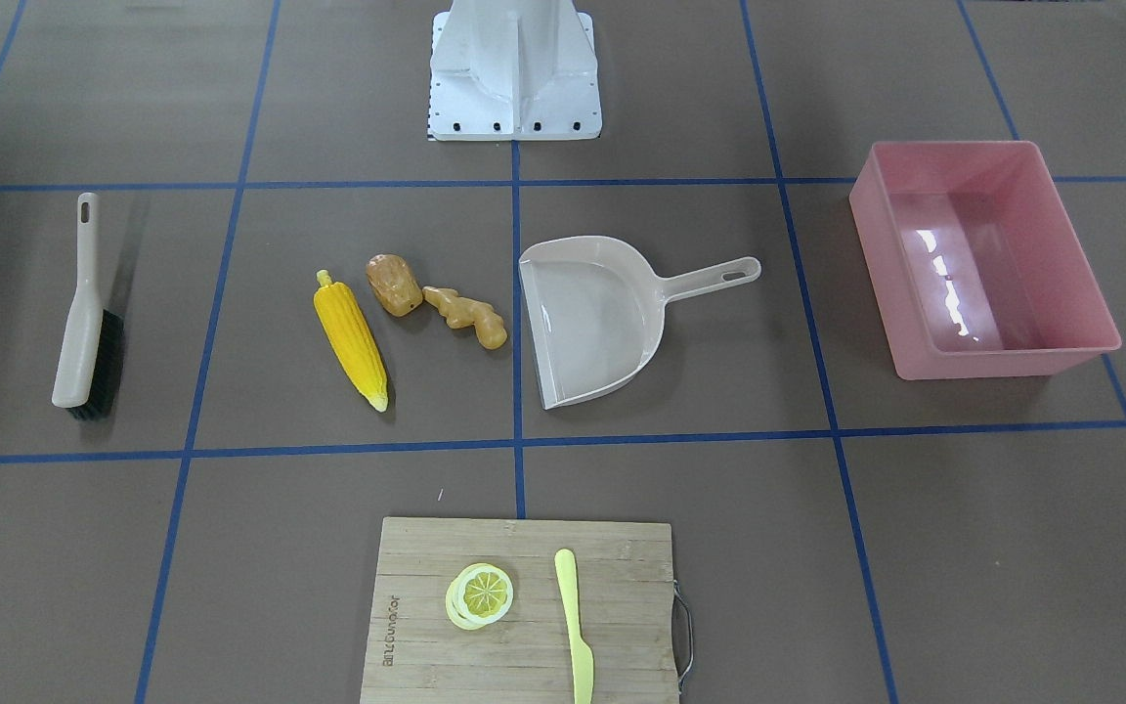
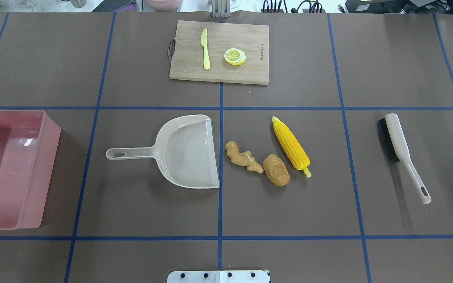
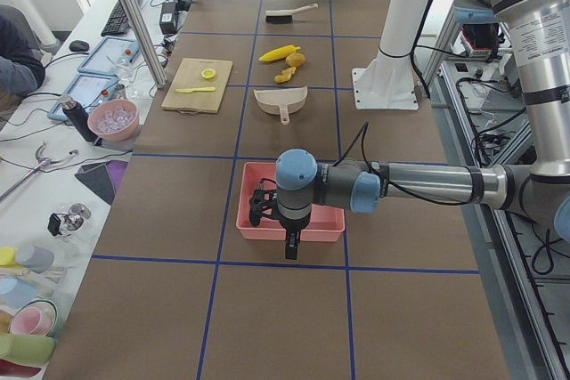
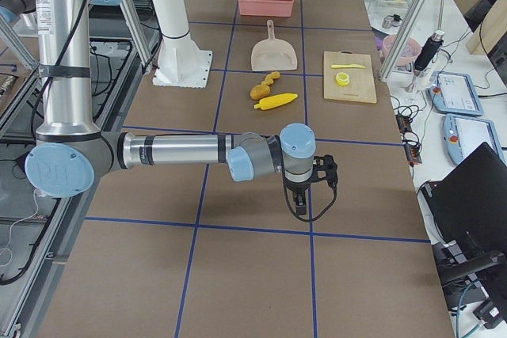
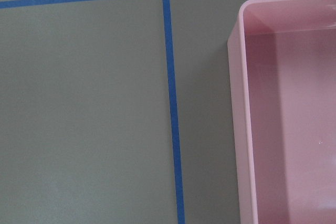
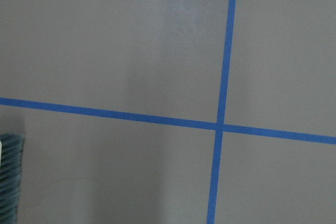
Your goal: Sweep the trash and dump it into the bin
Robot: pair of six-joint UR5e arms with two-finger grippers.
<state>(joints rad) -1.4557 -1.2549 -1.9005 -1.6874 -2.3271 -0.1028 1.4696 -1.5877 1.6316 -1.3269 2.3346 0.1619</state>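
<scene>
The left gripper and right gripper: spread cannot be told. Centre-frame corn, potato, ginger seem light, hard, roll-prone; the brush offers its handle.

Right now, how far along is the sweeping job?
Nothing done yet: corn, potato and ginger lie on the table beside the dustpan, and the bin is empty. Nothing in hand: brush and dustpan lie ungripped. Left: sweeping, then dumping, all three.

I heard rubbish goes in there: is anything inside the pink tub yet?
Nothing visible: the pink tub shows a bare floor with light glare. Its near wall hides a thin strip in the front view.
</scene>
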